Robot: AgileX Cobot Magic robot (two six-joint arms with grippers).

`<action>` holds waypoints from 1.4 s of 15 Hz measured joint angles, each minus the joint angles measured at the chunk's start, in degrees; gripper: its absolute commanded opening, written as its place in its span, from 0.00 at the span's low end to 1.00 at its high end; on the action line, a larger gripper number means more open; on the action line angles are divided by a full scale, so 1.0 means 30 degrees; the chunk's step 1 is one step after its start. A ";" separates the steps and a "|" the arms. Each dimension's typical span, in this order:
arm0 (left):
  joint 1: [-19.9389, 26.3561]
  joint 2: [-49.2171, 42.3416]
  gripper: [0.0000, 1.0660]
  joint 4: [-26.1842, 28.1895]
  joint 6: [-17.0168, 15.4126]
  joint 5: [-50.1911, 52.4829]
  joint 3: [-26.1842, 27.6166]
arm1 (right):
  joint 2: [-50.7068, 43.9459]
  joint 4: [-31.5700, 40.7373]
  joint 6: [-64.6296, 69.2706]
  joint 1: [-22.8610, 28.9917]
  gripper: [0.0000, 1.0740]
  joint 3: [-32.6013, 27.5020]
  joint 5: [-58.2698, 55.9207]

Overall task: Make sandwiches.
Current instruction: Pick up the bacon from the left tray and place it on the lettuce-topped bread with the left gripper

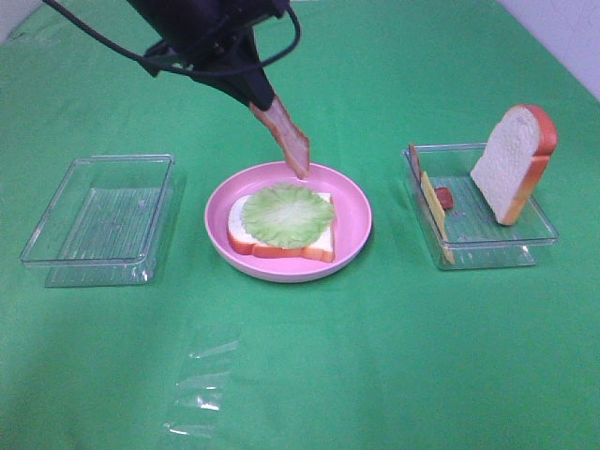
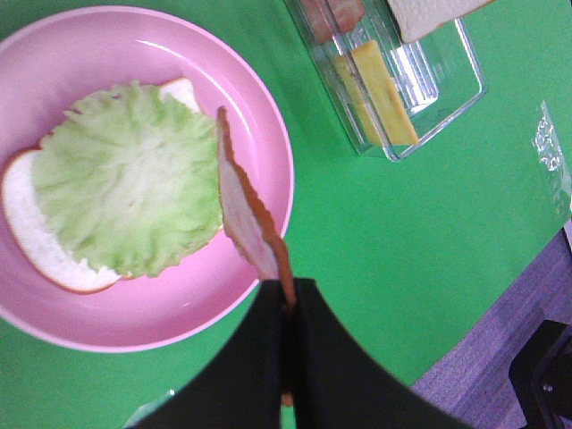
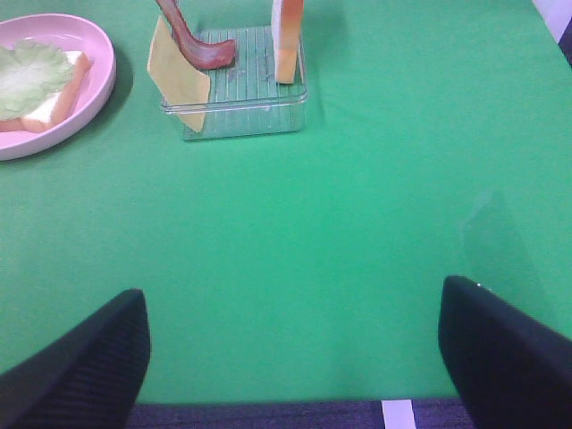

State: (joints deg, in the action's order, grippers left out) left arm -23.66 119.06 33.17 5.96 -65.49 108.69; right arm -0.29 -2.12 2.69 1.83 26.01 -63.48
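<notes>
Two bread slices: first slice flat on the pink plate under one lettuce leaf, second slice upright in the right tray with one cheese slice and one bacon strip. Left gripper clamps a second bacon strip above the plate; right gripper is spread wide, holding nothing.

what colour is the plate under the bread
Pink; the plate shows best in the left wrist view.

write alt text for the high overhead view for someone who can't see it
The left gripper holds a bacon strip dangling over a pink plate with lettuce on a bread slice. A clear tray at right holds a second bread slice standing on edge, a cheese slice and another bacon piece; a matching tray sits at left.
</notes>
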 measured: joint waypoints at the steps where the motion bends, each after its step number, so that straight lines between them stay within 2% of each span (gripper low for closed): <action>1: -0.0516 0.0573 0.00 0.0019 0.0019 0.0382 0.0000 | 0.0000 0.0000 0.0000 0.0000 0.78 0.0000 0.0000; 5: -0.1891 0.2177 0.00 0.0516 0.0955 0.2024 0.0038 | 0.0000 0.0000 0.0000 0.0000 0.78 0.0000 0.0000; 10: -0.2196 0.3132 0.00 0.0095 0.0955 0.2464 0.0038 | 0.0000 0.0000 0.0000 0.0000 0.78 0.0000 0.0000; 16: -0.2196 0.3151 0.00 -0.4202 0.0955 0.2712 0.0038 | 0.0000 0.0000 0.0000 0.0000 0.78 0.0000 0.0000; 17: -0.2196 0.3151 0.00 -0.5615 0.0955 0.2731 0.0038 | 0.0000 0.0000 0.0000 0.0000 0.78 0.0000 0.0000; 21: -0.2196 0.3151 0.00 -0.7124 0.0955 0.2731 0.0038 | 0.0000 0.0000 0.0000 0.0000 0.78 0.0000 0.0000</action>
State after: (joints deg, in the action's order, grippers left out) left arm -30.25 128.51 11.80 8.82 -57.30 108.80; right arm -0.29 -2.12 2.69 1.83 26.01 -63.48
